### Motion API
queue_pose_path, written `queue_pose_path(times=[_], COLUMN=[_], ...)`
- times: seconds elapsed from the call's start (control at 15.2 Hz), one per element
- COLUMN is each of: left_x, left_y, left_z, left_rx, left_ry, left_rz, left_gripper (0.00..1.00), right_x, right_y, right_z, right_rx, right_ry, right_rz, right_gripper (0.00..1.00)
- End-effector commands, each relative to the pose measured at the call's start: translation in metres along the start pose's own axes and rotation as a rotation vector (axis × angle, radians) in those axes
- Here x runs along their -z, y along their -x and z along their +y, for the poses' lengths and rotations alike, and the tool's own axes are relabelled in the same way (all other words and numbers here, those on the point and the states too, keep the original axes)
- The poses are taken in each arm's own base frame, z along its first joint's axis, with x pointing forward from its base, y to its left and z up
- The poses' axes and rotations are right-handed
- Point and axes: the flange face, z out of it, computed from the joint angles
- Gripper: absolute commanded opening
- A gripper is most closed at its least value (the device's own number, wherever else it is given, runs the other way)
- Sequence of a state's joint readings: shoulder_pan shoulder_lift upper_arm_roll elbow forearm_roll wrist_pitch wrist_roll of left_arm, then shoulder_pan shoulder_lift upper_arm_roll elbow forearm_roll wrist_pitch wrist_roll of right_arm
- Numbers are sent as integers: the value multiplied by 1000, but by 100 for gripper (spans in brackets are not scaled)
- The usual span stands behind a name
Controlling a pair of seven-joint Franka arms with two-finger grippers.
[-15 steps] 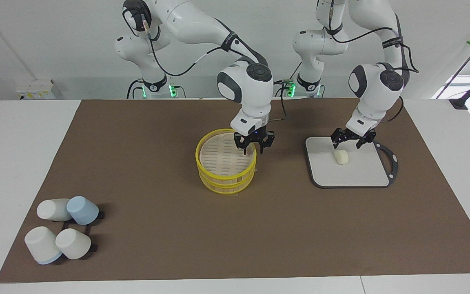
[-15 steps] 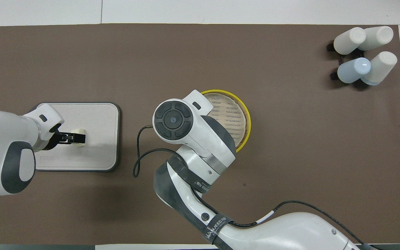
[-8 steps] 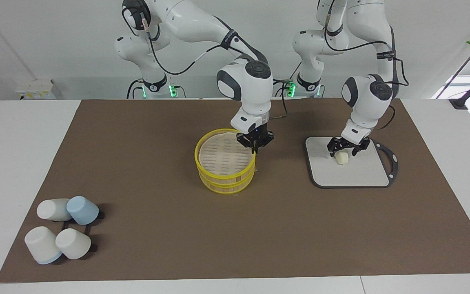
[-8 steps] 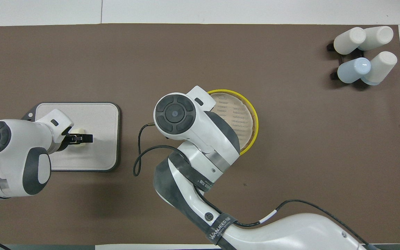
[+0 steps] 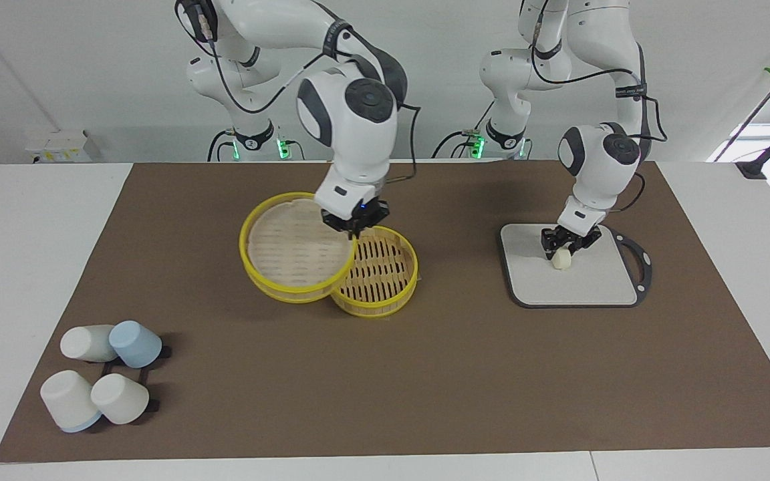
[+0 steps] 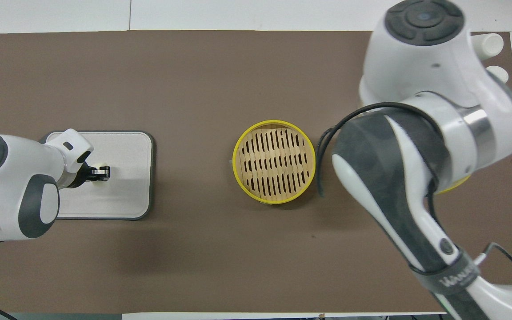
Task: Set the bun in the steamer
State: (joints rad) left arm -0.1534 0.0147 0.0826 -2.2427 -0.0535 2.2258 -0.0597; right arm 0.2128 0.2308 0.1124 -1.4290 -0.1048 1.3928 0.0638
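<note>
From my station I read the left gripper [image 5: 564, 246] at centre right of the facing frame, low over the grey board [image 5: 599, 287], its fingers straddling the bun [image 5: 561, 260], which lies on the board just under and slightly below the fingertips in that frame. I cannot tell whether the jaws have pinched it or merely bracket it. The bun's long axis seems to run roughly toward the lower right of the frame, across the finger gap (a judgement; it is mostly hidden in the overhead frame). The right gripper [image 5: 354, 224], left of centre, is clamped on the rim of the lid [image 5: 291, 250], held up and aside toward the frame's left, overlapping the steamer [image 5: 385, 302], whose slatted floor is bare. The left arm is plainly the nearer one to the bun; the coming carry runs leftward across the frame to that exposed basket.
</note>
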Motion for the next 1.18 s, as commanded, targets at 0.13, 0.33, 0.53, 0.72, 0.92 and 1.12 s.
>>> queue_pose_path(times=[0.13,0.33,0.53,0.72,0.92,1.12], left_x=[92,97,56,2,-36,-40], left_y=[-49,-35,-4,15,24,25], left_z=[160,282,366,407,422,424], left_rx=[286,344,282,192,145,150], left_ry=[65,126,162,135,99,99], left_rz=[32,103,140,164,168,164], left_gripper=[20,21,22,23,23,83], right_x=[-28,-48,-61,-60,-59,-56], right_y=[45,49,50,47,45,44], right_z=[110,119,108,105,105,99], right_rx=[93,110,116,114,114,124], right_ry=[-48,-41,-22,-17,-14,-13], right_rz=[-26,17,71,94,110,111], right_gripper=[0,0,0,0,0,0])
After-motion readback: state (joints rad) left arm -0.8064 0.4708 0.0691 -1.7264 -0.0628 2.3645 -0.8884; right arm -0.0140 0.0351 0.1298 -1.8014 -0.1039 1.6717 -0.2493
